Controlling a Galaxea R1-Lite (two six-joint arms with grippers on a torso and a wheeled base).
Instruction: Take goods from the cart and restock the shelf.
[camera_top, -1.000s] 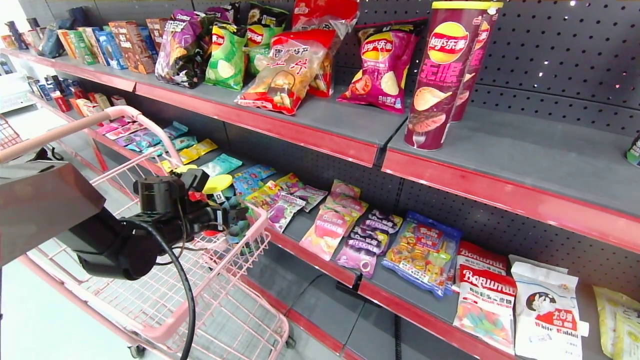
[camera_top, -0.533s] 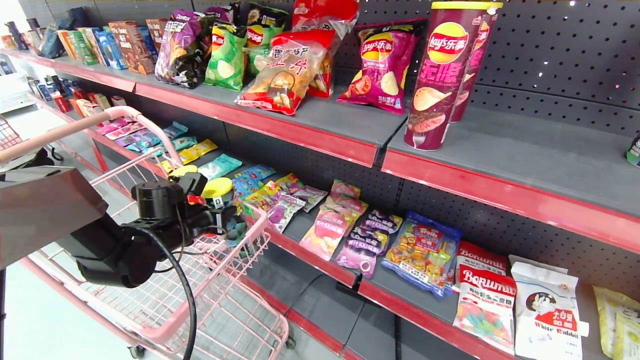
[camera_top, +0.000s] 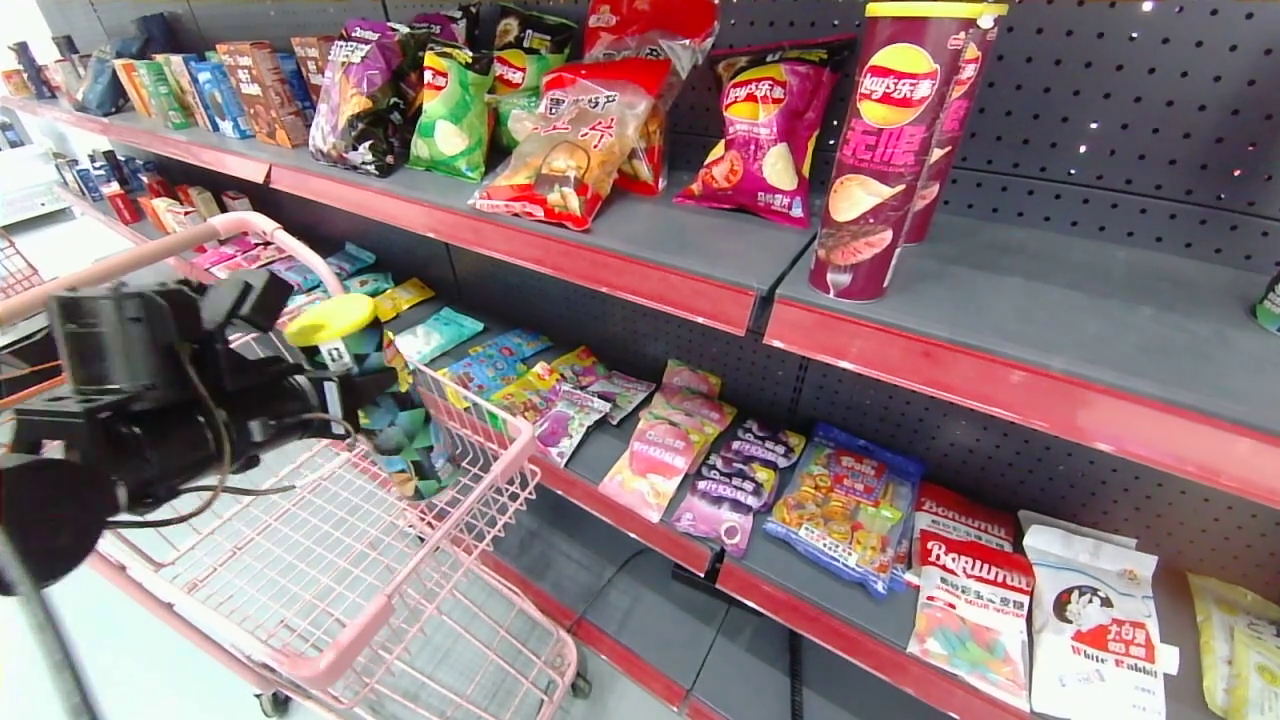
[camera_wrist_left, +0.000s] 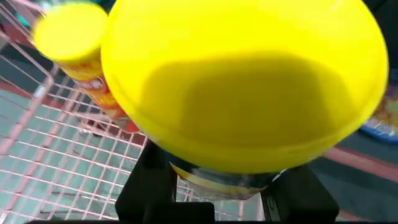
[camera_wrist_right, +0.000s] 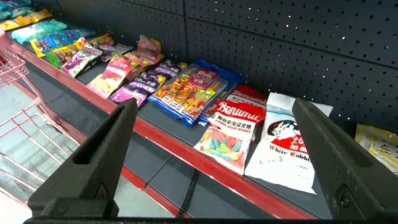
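Got the yellow-lidded can (camera_top: 390, 420) clamped in the left gripper (camera_top: 350, 395), grip up near the lid end. Holding it tilted at the pink cart (camera_top: 345, 635), lid above the rim, green patterned body slanting down inside the front corner, partly seen through the wire. Close to the lower shelf (camera_top: 630, 520) lip there. Looking down the left wrist camera: lid face-on, black fingers (camera_wrist_left: 149, 193) on either side of the body just under it. Spotted a second can (camera_wrist_left: 71, 43) down inside the cart basket, also yellow-lidded, orange-red body. Too blurred to say upright or lying.

Got the right gripper (camera_wrist_right: 214, 107) spread wide, nothing between the fingers, hanging out in front of the lower shelf. Facing a row of flat candy bags (camera_wrist_right: 193, 87), then red gummy bags (camera_wrist_right: 233, 134), then a white bag (camera_wrist_right: 283, 140) toward the robot's right.

Counting two tall purple chip tubes (camera_top: 870, 160) upright on the upper shelf (camera_top: 1050, 310), one tucked behind the other, yellow lids on. To their left, seeing a magenta chip bag (camera_top: 765, 130), a red-and-clear snack bag (camera_top: 570, 150), a green bag (camera_top: 455, 110) and a dark purple bag (camera_top: 365, 100) leaning back. Farther left, a line of boxes (camera_top: 250, 90).
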